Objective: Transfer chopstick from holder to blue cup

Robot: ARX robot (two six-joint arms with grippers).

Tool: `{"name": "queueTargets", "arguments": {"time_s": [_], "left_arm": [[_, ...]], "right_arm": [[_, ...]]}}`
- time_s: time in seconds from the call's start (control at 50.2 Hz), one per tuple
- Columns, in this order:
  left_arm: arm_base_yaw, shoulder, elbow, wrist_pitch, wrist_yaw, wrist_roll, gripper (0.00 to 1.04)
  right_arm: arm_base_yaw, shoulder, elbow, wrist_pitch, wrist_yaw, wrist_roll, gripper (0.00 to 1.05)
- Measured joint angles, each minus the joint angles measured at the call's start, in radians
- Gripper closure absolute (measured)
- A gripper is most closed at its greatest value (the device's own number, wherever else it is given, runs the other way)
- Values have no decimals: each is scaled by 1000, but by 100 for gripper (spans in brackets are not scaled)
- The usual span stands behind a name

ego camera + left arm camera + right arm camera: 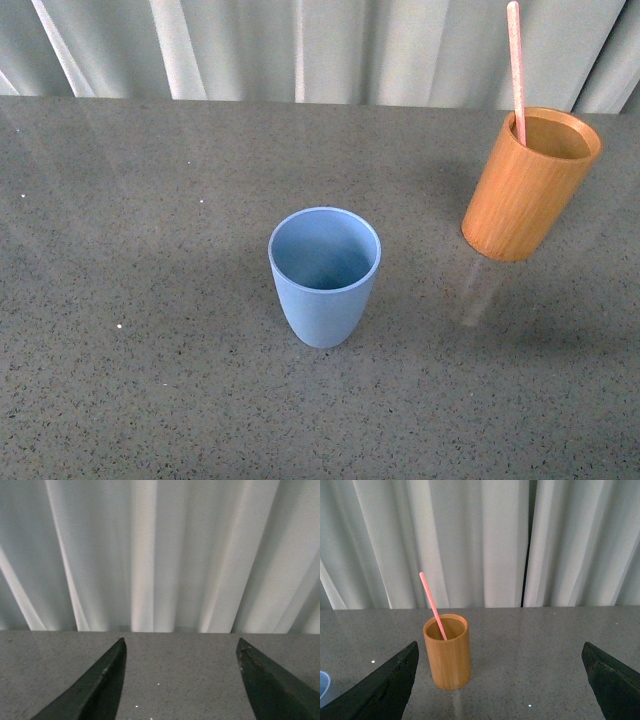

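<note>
Front view: chopstick not yet lifted, both tools empty

Your chopstick [516,70] stands in the holder [525,190]. Its lower end is down inside, its shaft rests against the inner wall, and a long pink length rises clear of the rim. That exposed length is where you should grasp. The holder sits towards the far edge of the table [120,380], over on the right side. Nothing else shows inside it, though its bottom is hidden. The blue cup [325,280] stands upright near the middle of the table, well apart from the holder, and it is empty.

The right tool [499,645] faces the holder with its jaws spread wide, gripping nothing. I judge this the arm to use, since the holder is on its side. Bring it in until the stick lies between the fingers above the rim, then close gently on the thin shaft. Draw the stick out along its own lean, because a sideways drag could tip the holder. Raise it until the lower end clears the rim before you cross to the cup. Lower it tip first and let go softly: the stick is much taller than the cup, which tapers to a narrow base, so it may topple.

The left tool [181,640] is likewise released, jaws apart over bare table, facing the pale curtain [150,555]. Leave it parked.
</note>
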Motion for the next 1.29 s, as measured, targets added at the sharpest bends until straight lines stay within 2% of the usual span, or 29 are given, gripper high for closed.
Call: {"name": "queueTargets", "arguments": {"time_s": [0.12, 0.339, 0.657, 0.737, 0.857, 1.056, 1.135, 1.295], "left_arm": [[66, -106, -144, 31, 38, 8, 67], [105, -217, -264, 37, 95, 12, 101], [158, -375, -379, -5, 138, 15, 101], [206, -420, -400, -28, 208, 15, 101], [235, -481, -426, -62, 214, 15, 101], [239, -614, -467, -154, 217, 15, 101], [239, -636, -499, -130, 219, 16, 101], [239, -745, -500, -232, 217, 15, 101]], "right_arm": [[0, 0, 0, 0, -3, 0, 10], [0, 0, 0, 0, -1, 0, 10], [0, 0, 0, 0, -2, 0, 10], [0, 0, 0, 0, -1, 0, 10], [0, 0, 0, 0, -1, 0, 10], [0, 0, 0, 0, -2, 0, 10], [0, 0, 0, 0, -1, 0, 10], [0, 0, 0, 0, -2, 0, 10]]}}
